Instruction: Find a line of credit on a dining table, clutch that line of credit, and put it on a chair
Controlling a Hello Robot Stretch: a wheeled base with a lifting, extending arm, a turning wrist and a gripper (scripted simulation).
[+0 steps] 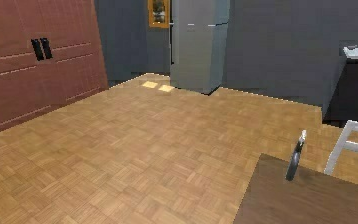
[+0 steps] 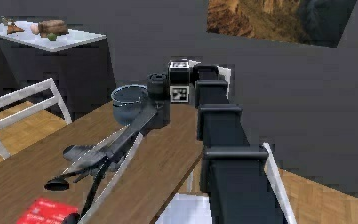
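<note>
Reaching beside the pot (image 2: 132,97), you approach the grasp; your pincer's (image 2: 72,168) hold I cannot tell; next align onto the red flat thing (image 2: 49,212).

Parquet floor (image 1: 137,140) runs to a red-brown double door on the forward view's left and a dark grey wall (image 1: 277,50) ahead, where a grey fridge (image 1: 199,45) stands. A white chair (image 1: 349,145) stands near the wooden table (image 1: 307,195). In the arm side view a painting (image 2: 277,20) hangs high on a dark wall.

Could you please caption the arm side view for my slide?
Arm over the wooden table, pincer near a red item, grey pot and white chair beyond.
</note>
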